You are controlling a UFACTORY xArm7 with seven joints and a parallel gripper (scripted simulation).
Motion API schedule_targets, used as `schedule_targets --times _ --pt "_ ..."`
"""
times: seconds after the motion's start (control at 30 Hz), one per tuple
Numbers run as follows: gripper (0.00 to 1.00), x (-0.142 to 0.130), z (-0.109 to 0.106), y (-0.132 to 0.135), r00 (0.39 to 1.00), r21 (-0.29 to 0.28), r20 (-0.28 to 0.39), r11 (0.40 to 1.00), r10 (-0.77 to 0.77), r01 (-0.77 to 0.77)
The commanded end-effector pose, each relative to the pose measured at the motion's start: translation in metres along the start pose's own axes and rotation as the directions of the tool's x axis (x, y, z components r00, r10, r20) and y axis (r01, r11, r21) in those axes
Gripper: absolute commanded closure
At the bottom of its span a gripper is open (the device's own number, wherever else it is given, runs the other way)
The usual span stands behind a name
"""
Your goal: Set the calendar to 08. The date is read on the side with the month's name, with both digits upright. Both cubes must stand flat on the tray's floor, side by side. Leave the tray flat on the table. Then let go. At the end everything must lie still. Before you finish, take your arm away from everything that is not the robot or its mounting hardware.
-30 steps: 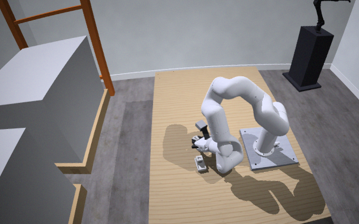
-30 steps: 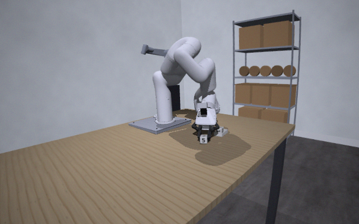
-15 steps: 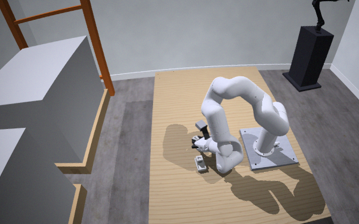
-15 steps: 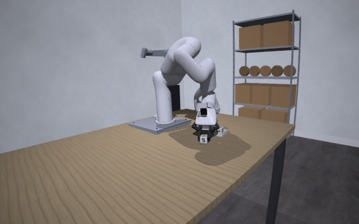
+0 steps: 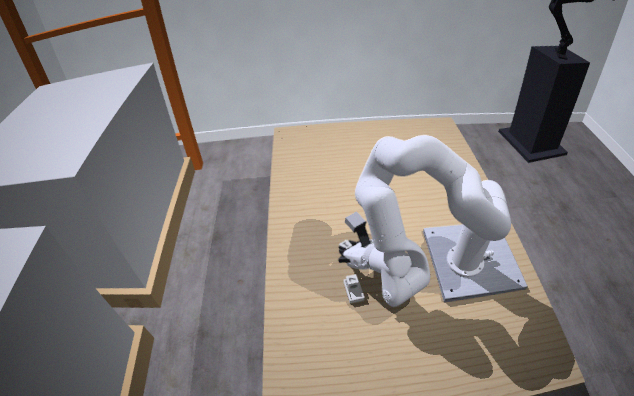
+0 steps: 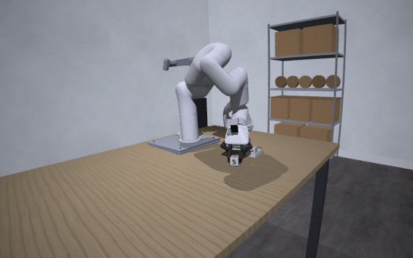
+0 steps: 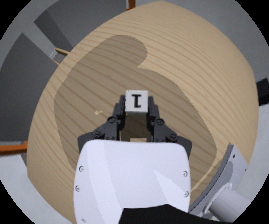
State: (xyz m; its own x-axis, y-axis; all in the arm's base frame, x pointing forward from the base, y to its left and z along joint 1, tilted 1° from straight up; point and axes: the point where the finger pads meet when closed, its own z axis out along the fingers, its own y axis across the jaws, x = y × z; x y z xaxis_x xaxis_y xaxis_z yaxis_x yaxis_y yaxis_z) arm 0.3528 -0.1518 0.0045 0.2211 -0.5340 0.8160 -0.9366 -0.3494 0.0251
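A white cube (image 6: pixel 234 161) (image 7: pixel 136 101) is between the fingertips of my gripper (image 6: pixel 234 157) (image 7: pixel 136 102), which is shut on it. A dark 5 faces the exterior view, upright; the face toward the wrist camera shows a 1, upside down in that view. Whether the cube touches the table I cannot tell. The small pale tray (image 5: pixel 358 301) (image 6: pixel 259 152) lies flat on the table beside the gripper. A second cube (image 5: pixel 352 280) (image 6: pixel 254 150) is at one end of the tray; its digit is too small to read. The tray is not in the wrist view.
The wooden table (image 5: pixel 310 345) (image 6: pixel 91 202) carries the arm's grey base plate (image 5: pixel 437 270) (image 6: pixel 159 143), on the far side of the gripper from the table's left edge in the top view. The arm's shadow falls over the table around the cube and tray.
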Motion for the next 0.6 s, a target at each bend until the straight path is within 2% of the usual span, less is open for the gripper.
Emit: schedule_targets --times 0.0,0.57 --pt "0.71 -0.0002 0.0003 -0.0007 1.0 0.001 -0.001 1.0 0.002 -0.002" --pt "0.71 -0.0018 0.0014 -0.0007 1.0 0.001 -0.001 1.0 0.001 -0.001"
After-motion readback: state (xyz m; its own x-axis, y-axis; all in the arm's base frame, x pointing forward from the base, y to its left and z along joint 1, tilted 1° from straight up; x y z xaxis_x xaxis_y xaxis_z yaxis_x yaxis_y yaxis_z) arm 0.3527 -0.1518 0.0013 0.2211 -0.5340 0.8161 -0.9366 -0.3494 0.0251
